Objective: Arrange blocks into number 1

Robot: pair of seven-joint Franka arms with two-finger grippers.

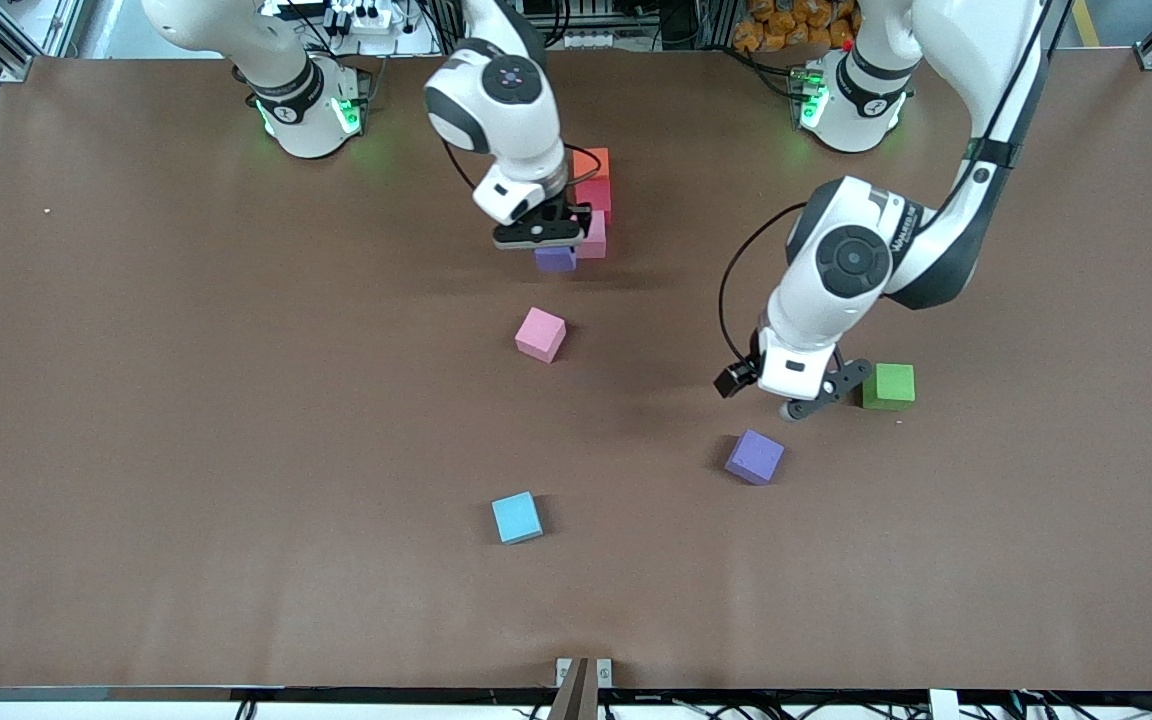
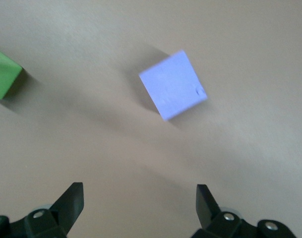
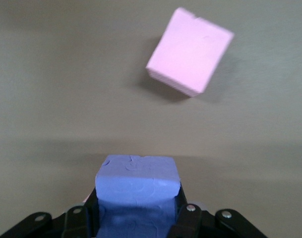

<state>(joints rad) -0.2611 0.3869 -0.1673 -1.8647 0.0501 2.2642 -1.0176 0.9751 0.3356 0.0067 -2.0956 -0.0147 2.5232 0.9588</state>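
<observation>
Purple block [image 3: 137,184] pinched in right end effector [image 1: 539,235], left end effector [image 1: 816,400] spread above table.

The counter [image 1: 186,450] is covered in a matt brown sheet, smooth and paper-like. The held purple block [image 3: 137,186] looks like soft matt foam, its face faintly dented. The loose pink block [image 3: 190,51] and the second purple block [image 2: 173,85] are equally matt. The arms' shells [image 1: 836,270] are glossy white plastic; the pincer fingers [image 2: 69,201] are dull black.
</observation>
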